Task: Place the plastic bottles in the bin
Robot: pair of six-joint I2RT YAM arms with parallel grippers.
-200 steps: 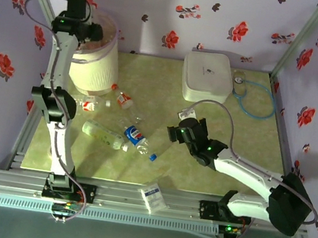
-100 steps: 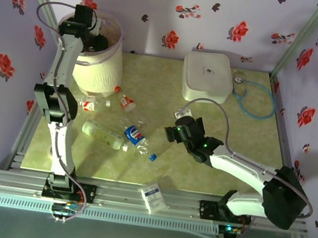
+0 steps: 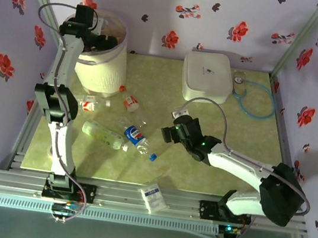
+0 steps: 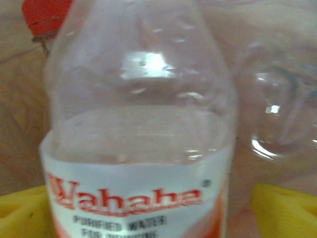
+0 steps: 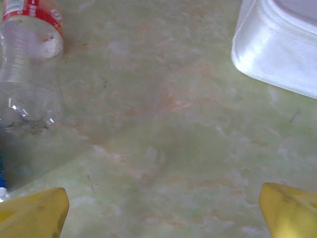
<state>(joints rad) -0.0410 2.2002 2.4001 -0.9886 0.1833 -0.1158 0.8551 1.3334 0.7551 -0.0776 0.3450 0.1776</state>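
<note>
Over the mouth of the bin (image 3: 102, 65), a clear Wahaha bottle (image 4: 136, 114) sits between the yellow pads (image 4: 22, 213) of the left gripper (image 3: 101, 42); the jaws stand wider than the bottle, with a gap on one side, so I judge it released rather than clamped; beyond it the left wrist view catches a red cap (image 4: 44, 17) and the dimpled base of another clear bottle (image 4: 277, 124), which suggests some are already inside the bin, though I cannot tell how many; at least four are left on the table (image 3: 212, 163): a red-labelled bottle (image 3: 128, 102) and a second small one (image 3: 89, 104) close to the foot of the bin, and further out from the bin a greenish bottle (image 3: 103, 134) and a blue-labelled bottle (image 3: 136, 135); so the job looks partly done; the right gripper (image 3: 167, 134) hovers just beyond these, on the side away from the bin, jaws spread wide and empty; the bottles are thin glossy plastic, round-shouldered cylinders with film labels, light and likely to roll; the bin is a tall cream cylinder with a finely ribbed wall and a translucent liner folded over its rim; the table is smooth, pale green and marbled; well apart from the bin lies a flat white box (image 3: 207, 77) with rounded corners.
</note>
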